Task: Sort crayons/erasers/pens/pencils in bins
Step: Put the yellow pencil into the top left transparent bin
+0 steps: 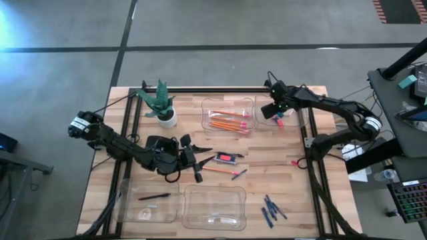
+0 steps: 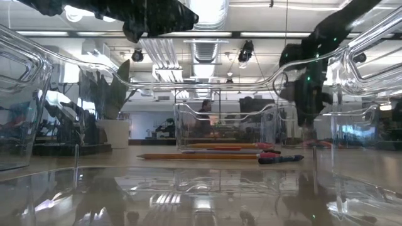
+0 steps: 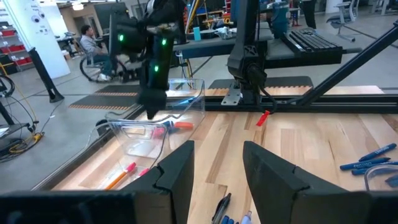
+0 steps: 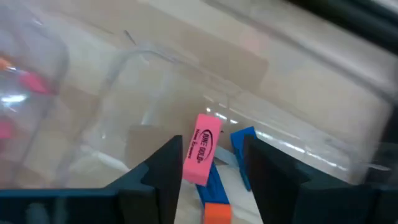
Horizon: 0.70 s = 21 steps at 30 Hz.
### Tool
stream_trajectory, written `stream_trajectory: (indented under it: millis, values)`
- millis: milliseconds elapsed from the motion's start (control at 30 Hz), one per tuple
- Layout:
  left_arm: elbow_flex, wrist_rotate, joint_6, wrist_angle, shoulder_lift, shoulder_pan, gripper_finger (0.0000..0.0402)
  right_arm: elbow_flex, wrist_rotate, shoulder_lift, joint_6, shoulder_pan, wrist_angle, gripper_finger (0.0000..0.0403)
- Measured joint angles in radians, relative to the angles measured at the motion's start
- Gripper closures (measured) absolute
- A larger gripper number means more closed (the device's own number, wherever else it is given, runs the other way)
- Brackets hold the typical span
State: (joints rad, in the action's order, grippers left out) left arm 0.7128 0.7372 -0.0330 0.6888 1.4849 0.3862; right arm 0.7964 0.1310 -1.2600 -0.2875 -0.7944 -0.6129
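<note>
One pink eraser point(image 4: 202, 149) lies below the right tool's point(image 4: 211, 163) parted fingers.

1. bins point(image 1: 227, 105): four clear tubs, two at the far side of the bench, two at the near side.
2. pencils point(image 1: 229, 123): orange with pink ends, several lying flat in the far-left bin; one more point(image 1: 217, 170) loose on the bench mid-table.
3. erasers point(image 4: 202, 157): pink block tilted against a blue one in the far-right bin; another red piece point(image 1: 294, 162) on the bench by the right rail.
4. pens point(image 1: 154, 197): one black, flat in the near-left bin; another loose near the stray pencil.
5. crayons point(image 1: 271, 209): dark-blue cluster on the bench, right of the near-right bin.
</note>
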Motion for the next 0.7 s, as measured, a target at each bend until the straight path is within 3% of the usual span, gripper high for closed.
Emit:
stream_trajectory:
  millis: [233,400,700]
  values:
    - [0.003,-0.006,0.008,0.0,0.0,-0.021,0.0277,0.003,0.0,0.177,-0.001,0.051,-0.01,0.0239]
    - [0.034,-0.184,0.058,-0.027,0.0,-0.091,0.0277,0.0,0.0,0.299,-0.008,0.165,0.028,0.0247]
    - [0.149,-0.356,0.286,-0.558,0.0,-0.22,0.0277,-0.039,0.0,0.419,-0.008,0.422,0.133,0.0254]
